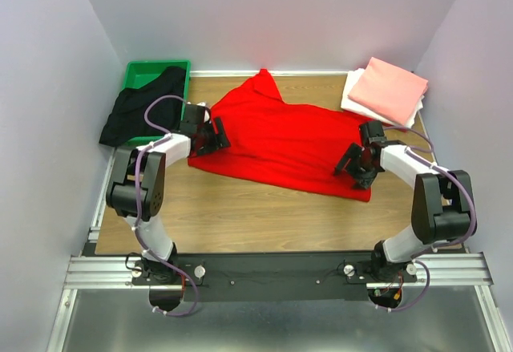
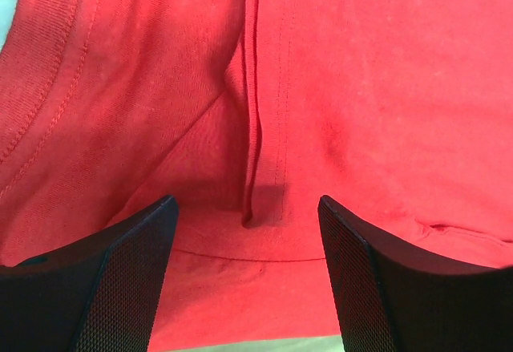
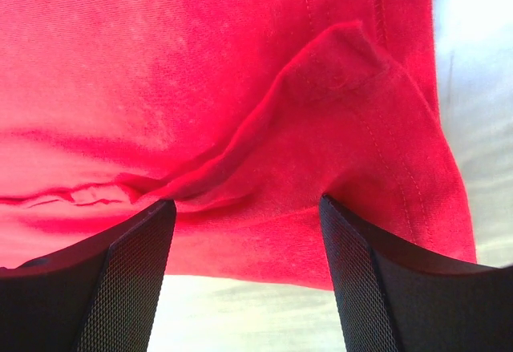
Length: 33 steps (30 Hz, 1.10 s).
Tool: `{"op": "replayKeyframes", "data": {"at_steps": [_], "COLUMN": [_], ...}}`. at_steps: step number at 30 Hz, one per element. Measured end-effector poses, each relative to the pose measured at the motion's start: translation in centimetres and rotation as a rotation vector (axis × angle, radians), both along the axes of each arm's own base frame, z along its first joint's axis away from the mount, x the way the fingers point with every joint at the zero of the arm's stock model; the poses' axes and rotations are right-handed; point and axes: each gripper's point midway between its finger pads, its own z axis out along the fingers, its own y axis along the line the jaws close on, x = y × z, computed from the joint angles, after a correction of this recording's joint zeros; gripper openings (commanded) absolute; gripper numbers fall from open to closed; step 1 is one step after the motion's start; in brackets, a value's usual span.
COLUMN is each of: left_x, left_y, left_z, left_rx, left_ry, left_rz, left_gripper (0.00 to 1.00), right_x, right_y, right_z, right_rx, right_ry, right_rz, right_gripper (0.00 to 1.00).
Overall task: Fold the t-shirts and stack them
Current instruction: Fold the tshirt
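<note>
red t-shirt (image 1: 280,139): likely limp, light | left gripper (image 1: 216,139), right gripper (image 1: 350,168) both spread, nothing pinched | grab seamed edges

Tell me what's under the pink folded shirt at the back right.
A folded white t-shirt lies under the pink t-shirt, showing along its left and near edges. Red cloth shows beneath the white one, along its near edge.

Left arm (image 1: 143,177) bent at the elbow, forearm reaching forward and inward. Left tool (image 1: 215,137) held low, jaws wide apart. Right arm (image 1: 437,200) mirrors it, elbow out. Right tool (image 1: 351,164) also low, jaws spread, not clamped.
</note>
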Motion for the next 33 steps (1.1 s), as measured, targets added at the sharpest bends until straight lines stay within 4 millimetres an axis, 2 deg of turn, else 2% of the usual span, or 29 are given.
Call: {"op": "replayKeyframes", "data": {"at_steps": [5,8,10,13,16,20,23,33], "left_x": [-2.1,-2.6,-2.6,-2.5,-2.2,-2.0,-2.0,-2.5], "left_y": [0.6,0.6,0.1,-1.2,-2.1,-2.0,-1.5,-1.2], "left_z": [0.2,1.4,2.6,4.4,5.2,4.7,3.4,0.9], "left_rx": [0.004,0.007,0.001,-0.008,-0.013,0.009,0.039,0.087], "left_ry": [0.014,0.000,-0.028,-0.068,-0.088,-0.070,-0.037,0.036], "left_rz": [0.019,0.025,0.019,-0.002,-0.015,-0.002,0.017,0.021], "left_gripper": [0.79,0.79,0.78,0.71,0.65,0.57,0.53,0.47], "right_x": [-2.8,-4.2,-4.7,-5.0,-4.8,-4.0,-3.7,-3.6], "right_y": [0.3,0.2,0.2,0.2,0.2,0.3,0.3,0.4], "right_z": [0.0,0.1,0.2,0.4,0.7,1.3,1.7,2.0], "right_rx": [0.022,0.022,0.023,0.022,0.021,0.023,0.025,0.028], "right_ry": [0.081,0.129,0.142,0.157,0.152,0.128,0.112,0.104], "right_rz": [0.005,0.016,0.024,0.034,0.039,0.045,0.049,0.050], "right_gripper": [0.80,0.80,0.80,0.80,0.80,0.80,0.80,0.80]}}
